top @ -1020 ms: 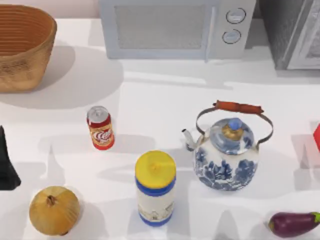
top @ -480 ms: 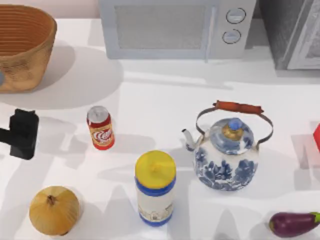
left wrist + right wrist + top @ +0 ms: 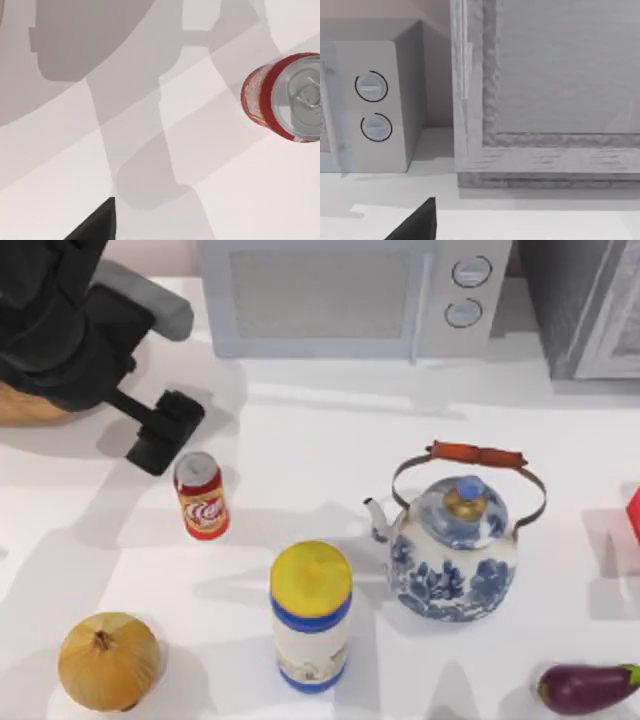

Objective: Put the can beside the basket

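The small red and gold-tan can (image 3: 202, 495) stands upright on the white table, left of centre. In the left wrist view its silver top (image 3: 300, 95) is seen from above. My left arm reaches in from the top left, and its black gripper (image 3: 165, 430) hovers just behind and to the left of the can, apart from it. The arm covers most of the woven basket (image 3: 22, 405), of which a tan strip shows at the far left. A dark tip of my right gripper (image 3: 415, 225) shows in the right wrist view, facing the microwave and a grey cabinet.
A microwave (image 3: 350, 295) and a grey cabinet (image 3: 590, 305) line the back. A yellow-lidded jar (image 3: 311, 615), an onion (image 3: 108, 660), a blue-and-white kettle (image 3: 455, 550) and an eggplant (image 3: 585, 687) stand in front. A red object (image 3: 634, 515) touches the right edge.
My left arm has swung in from the left edge, up and to the right, and now covers the basket. Its gripper has moved close to the can. The can has not moved.
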